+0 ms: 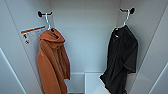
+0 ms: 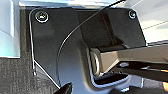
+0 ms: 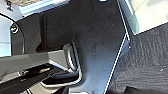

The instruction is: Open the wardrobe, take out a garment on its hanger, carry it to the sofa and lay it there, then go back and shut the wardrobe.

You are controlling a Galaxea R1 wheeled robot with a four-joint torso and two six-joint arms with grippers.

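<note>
Wardrobe point(image 1: 85, 45), white, interior seen from the head view with doors swung wide; door panels cut off at both picture edges, top and floor of the cabinet cut off too.

Contents, counted:
- Two dark wall hooks, one on each side wall: left hook point(image 1: 41, 13), right hook point(image 1: 130, 10).
- Two hangers. The white hanger point(image 1: 124, 23) hangs from the right hook; only its hook and neck show, its shoulders covered by fabric. The second hanger point(image 1: 47, 22) hangs from the left hook, likewise mostly covered.
- Two garments. The black garment point(image 1: 122, 62), short-sleeved and limp, hangs on the right hanger against the right wall; its lower hem runs past the bottom edge of the picture. The rust-orange hooded garment point(image 1: 52, 65) hangs on the left, hem also cut off.
- One label point(image 1: 32, 34), white with an orange strip, on the left wall; print too small to read.
- One low white step or shelf point(image 1: 93, 82) at the wardrobe bottom, partly hidden behind the black garment.

Wrist views: dark carpet point(image 2: 15, 75) and pale panel edges around the robot's own plate. Left claw and right claw: whether apart or together cannot be told.
</note>
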